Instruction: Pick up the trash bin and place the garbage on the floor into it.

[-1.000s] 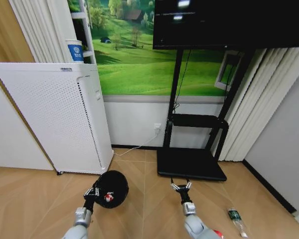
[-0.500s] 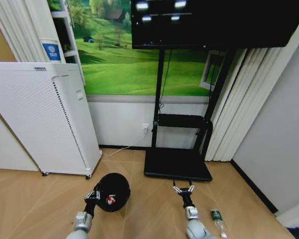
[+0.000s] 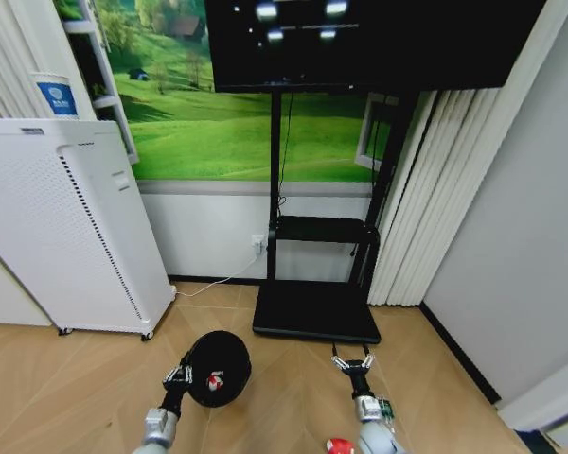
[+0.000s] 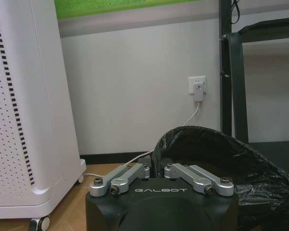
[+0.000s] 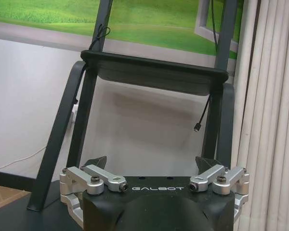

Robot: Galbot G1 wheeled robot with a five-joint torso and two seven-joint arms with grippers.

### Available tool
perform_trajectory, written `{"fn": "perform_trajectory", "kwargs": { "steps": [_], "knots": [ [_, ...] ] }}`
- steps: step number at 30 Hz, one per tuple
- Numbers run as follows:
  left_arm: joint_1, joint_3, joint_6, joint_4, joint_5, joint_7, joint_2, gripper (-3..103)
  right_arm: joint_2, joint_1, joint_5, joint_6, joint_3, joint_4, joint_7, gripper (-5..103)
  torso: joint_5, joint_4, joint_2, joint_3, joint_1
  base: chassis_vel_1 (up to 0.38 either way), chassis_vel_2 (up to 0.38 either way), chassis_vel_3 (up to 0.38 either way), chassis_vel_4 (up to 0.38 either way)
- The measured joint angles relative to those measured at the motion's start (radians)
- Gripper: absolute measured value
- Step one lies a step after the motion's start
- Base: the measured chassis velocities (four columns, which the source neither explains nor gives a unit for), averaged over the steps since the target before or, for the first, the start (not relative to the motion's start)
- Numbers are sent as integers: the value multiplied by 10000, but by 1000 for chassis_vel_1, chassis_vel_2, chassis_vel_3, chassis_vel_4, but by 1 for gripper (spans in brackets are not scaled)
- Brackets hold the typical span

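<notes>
I've got the left tool [image 3: 182,375] pinching the trash bin [image 3: 219,368] by its rim, right tool [image 3: 353,363] spread wide and empty, and I worry that thin grip lets the bin swing and tip

You had a trash bin [image 3: 218,367] lined with crinkled, glossy black plastic film at lower centre. The left pincer [image 3: 178,376] showed brushed metal links on a matt black housing. The floor [image 3: 76,388] looked like smooth wood laminate; the appliance [image 3: 57,227] at left was matt white perforated plastic.

Camera swung rightward; a red-and-white litter piece [image 3: 338,445] now beside the right arm, bottle mostly hidden.
</notes>
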State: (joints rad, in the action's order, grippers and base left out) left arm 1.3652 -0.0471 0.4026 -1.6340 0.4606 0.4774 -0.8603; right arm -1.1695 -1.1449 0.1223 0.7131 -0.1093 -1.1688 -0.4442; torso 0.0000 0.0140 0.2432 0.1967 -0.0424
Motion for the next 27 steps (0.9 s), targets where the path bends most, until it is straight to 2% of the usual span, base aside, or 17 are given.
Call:
{"fn": "perform_trajectory", "kwargs": {
  "steps": [10, 15, 27],
  "knots": [
    [24, 68, -17, 76, -104, -109, -88, 7, 48, -152, -95, 37, -235, -27, -12, 100, 2, 7, 356, 243, -117, -41, -39, -19, -14],
    [-1, 103, 167, 145, -114, -250, -211, 7, -25, -236, -214, 83, -295, 65, 3, 100, 0, 9, 520, 361, -163, -65, -62, -70, -57],
    [192, 125, 235, -78, -160, -530, -170, 7, -98, -133, -230, 110, -193, 119, 4, 100, 0, 4, 555, 388, -173, -3, -5, -11, -8]
  ]
}}
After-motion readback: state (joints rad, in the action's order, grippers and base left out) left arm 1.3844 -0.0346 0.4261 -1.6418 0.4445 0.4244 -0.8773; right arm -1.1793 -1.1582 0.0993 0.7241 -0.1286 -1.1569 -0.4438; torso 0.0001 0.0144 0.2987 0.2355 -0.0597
